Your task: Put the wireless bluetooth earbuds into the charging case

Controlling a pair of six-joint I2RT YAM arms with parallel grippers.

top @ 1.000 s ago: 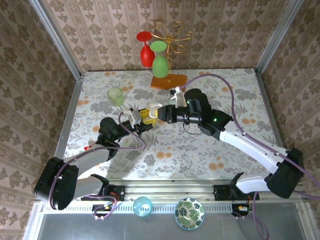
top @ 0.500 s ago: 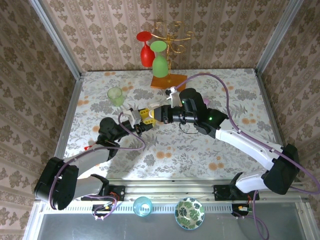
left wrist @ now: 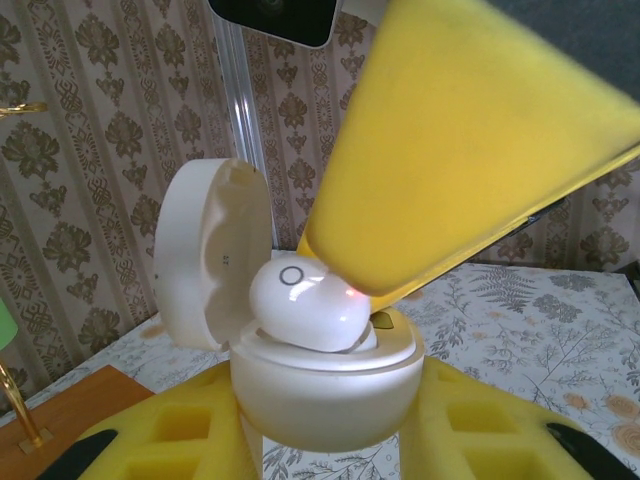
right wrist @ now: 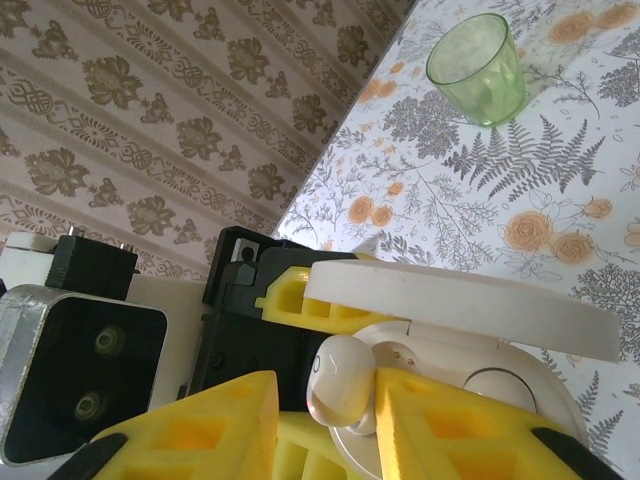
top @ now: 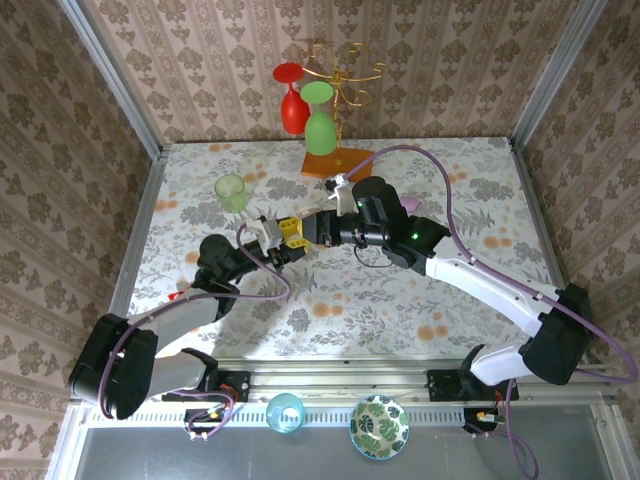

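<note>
At table centre-left, top cam: both wrists meet tip to tip above the floral table (top: 400, 300). L = left gripper (top: 282, 238), R = right gripper (right wrist: 325, 410).

- L: we see its jaws closed around the charging case (left wrist: 320, 385). Yellow foam pads (left wrist: 150, 445) press the lower shell on both sides (L wrist cam). Case is upright and off the table.
- Case lid (left wrist: 215, 255) is swung open, standing up at the left of the shell in L wrist cam. In R wrist cam it shows as a flat white disc over the base.
- Earbud (left wrist: 303, 303): white, glossy, w/ small ring mark on top and a red glint at its side. It sits partly in the case's top recess, tilted, w/ most of its body above the rim.
- R: part open, gap wider than the bud. R wrist cam shows the bud between R's two yellow pads (right wrist: 205, 430). We note only the right pad looks in contact. In L wrist cam one big blurred yellow pad comes down from upper right onto the bud.
- We cannot tell if a 2nd bud is in the case; the interior is hidden.
- Misc: green cup (right wrist: 478, 55) upright on the table, well apart from the grippers. At the far edge, a red glass (top: 291, 100) and a green glass (top: 320, 120) hang inverted on a gold stand (top: 345, 70).
</note>
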